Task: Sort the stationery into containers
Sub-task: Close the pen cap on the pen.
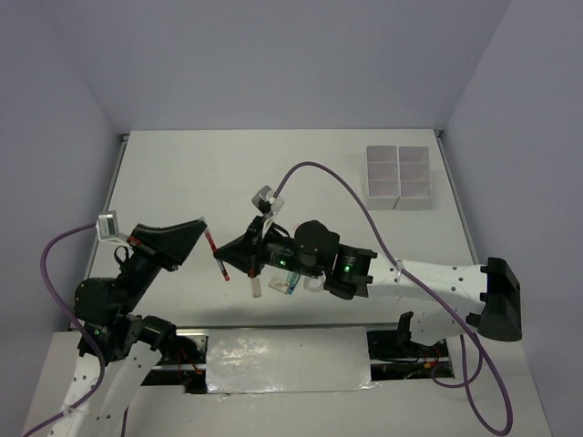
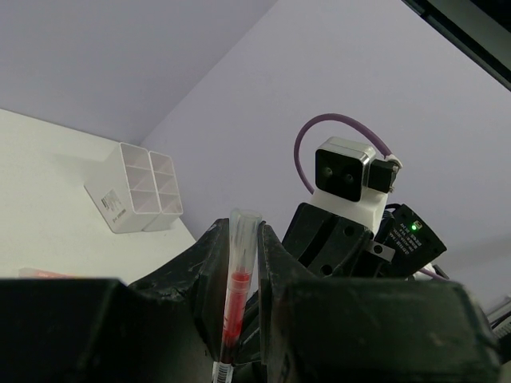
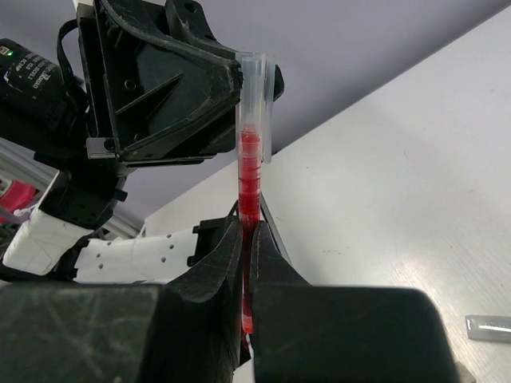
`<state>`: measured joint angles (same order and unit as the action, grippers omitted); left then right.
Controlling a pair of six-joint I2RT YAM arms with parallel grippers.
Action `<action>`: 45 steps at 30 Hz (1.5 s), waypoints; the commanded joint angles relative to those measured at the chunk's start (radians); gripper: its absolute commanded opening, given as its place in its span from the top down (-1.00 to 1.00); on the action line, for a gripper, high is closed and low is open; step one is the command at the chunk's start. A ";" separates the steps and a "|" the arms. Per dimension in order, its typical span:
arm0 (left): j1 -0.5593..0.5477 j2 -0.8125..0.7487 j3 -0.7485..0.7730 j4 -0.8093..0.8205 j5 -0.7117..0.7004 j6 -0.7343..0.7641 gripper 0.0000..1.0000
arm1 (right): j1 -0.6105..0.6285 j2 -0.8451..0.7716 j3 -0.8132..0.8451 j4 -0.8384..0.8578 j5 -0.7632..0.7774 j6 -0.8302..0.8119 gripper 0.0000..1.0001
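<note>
- Near the left edge of the bench, the left end effector is raised and points toward the middle. Its jaws are pinched on the thin red pen's clear cap.
- At the near middle, that one pen slants between both arms and clear of the bench. In the left wrist view its capped tip pokes out past the left fingers.
- Just right of the pen, the right end effector is clamped tight on the pen's lower red stretch, so two end effectors hold one pen.
- Under the right arm, toward the near edge, lie a pale stick and some blue-green pieces. The arm covers part of them, so they cannot be counted.
- Two purple cables are in view: one loops off the left arm, the other arches over the right arm.
- At the far right corner stand the two joined white containers, six compartments in all, well apart from both end effectors.
</note>
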<state>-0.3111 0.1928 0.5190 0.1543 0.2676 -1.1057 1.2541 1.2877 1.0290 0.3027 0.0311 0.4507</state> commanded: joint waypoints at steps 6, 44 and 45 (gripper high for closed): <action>-0.011 -0.012 -0.031 -0.041 0.136 -0.016 1.00 | -0.056 0.010 0.163 0.127 0.033 -0.050 1.00; -0.011 0.129 0.356 -0.446 -0.079 0.305 -0.99 | -0.088 0.016 0.106 0.105 -0.134 -0.176 1.00; -0.013 0.140 0.407 -0.461 -0.093 0.322 -0.99 | -0.090 0.018 0.103 0.092 -0.108 -0.182 1.00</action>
<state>-0.3187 0.2977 0.8082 -0.2291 0.2352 -0.8654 1.1706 1.3186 1.1381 0.3172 -0.1108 0.2974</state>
